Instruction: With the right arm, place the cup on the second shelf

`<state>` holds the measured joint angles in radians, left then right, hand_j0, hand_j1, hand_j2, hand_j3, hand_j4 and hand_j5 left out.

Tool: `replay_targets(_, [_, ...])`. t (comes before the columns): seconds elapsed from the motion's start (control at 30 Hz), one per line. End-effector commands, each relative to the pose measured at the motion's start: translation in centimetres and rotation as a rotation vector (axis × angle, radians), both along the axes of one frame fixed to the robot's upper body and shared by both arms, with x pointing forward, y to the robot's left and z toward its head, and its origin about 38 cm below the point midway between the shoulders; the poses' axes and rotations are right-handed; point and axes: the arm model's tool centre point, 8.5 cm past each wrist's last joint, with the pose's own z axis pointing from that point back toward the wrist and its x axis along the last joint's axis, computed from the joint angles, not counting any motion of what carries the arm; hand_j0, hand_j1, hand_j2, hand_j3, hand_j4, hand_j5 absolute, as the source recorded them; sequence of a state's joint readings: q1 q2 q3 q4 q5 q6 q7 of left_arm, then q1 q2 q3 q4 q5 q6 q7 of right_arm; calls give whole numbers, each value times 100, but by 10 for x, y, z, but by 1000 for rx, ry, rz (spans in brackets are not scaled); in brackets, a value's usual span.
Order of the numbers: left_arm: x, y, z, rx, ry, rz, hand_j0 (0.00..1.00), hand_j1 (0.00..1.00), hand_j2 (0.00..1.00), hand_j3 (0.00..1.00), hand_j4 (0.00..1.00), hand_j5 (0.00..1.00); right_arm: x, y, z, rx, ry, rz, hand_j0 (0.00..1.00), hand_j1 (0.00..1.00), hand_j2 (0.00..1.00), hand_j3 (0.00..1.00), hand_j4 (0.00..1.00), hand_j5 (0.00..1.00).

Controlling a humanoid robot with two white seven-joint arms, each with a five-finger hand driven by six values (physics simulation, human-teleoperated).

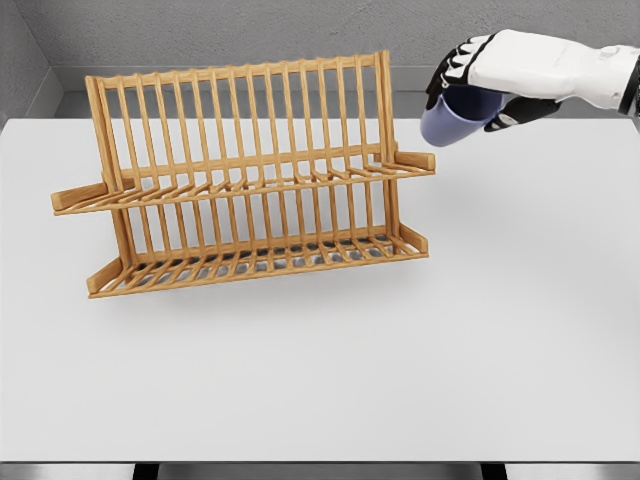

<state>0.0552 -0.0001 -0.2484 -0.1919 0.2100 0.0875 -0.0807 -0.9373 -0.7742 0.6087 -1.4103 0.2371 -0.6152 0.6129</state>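
White table (480,340), flat, matte, rectangular, filling most of the head view; front edge visible near the bottom, dark gaps beneath it. Grey wall behind the far edge. Standing directly on the surface: one wooden dish rack (245,180), two-tiered, slatted, set left of centre and turned slightly askew. Upright slatted back, upper shelf with projecting side rails, lower shelf resting on the tabletop. Faint shadow under the lower tier. Both tiers unloaded.

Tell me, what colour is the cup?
Light purple-blue; the cup shows in the head view, held by the right hand.
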Motion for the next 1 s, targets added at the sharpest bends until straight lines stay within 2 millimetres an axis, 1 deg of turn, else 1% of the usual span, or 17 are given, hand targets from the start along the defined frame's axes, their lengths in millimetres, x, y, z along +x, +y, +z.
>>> replay_targets(0.0, [0,0,0,0,0,0,100,100,100,100,100,100,-2,12,3,19,-9,29,63,63,63,63,63,63])
replay_targets(0.07, [0,0,0,1,0,0,100,100,100,100,100,100,-8,24,10,17,-34,69,63,63,63,63,63,63])
replay_targets(0.17, [0,0,0,0,0,0,100,100,100,100,100,100,-17,36,15,10,-57,111,63,63,63,63,63,63])
replay_targets(0.3, [0,0,0,0,0,0,100,100,100,100,100,100,-23,45,14,4,-62,142,63,63,63,63,63,63])
replay_targets(0.4, [0,0,0,1,0,0,100,100,100,100,100,100,-23,47,13,4,-61,146,63,63,63,63,63,63])
replay_targets(0.67, [0,0,0,0,0,0,100,100,100,100,100,100,-23,63,-9,-36,-24,176,63,63,63,63,63,63])
replay_targets(0.9, [0,0,0,0,0,0,100,100,100,100,100,100,-21,67,-16,-58,-19,178,66,66,66,66,66,66])
replay_targets(0.93, [0,0,0,0,0,0,100,100,100,100,100,100,-21,67,-16,-68,-23,175,86,86,86,86,86,86])
replay_targets(0.97, [0,0,0,0,0,0,100,100,100,100,100,100,-22,67,-16,-69,-25,176,100,100,100,100,100,100])
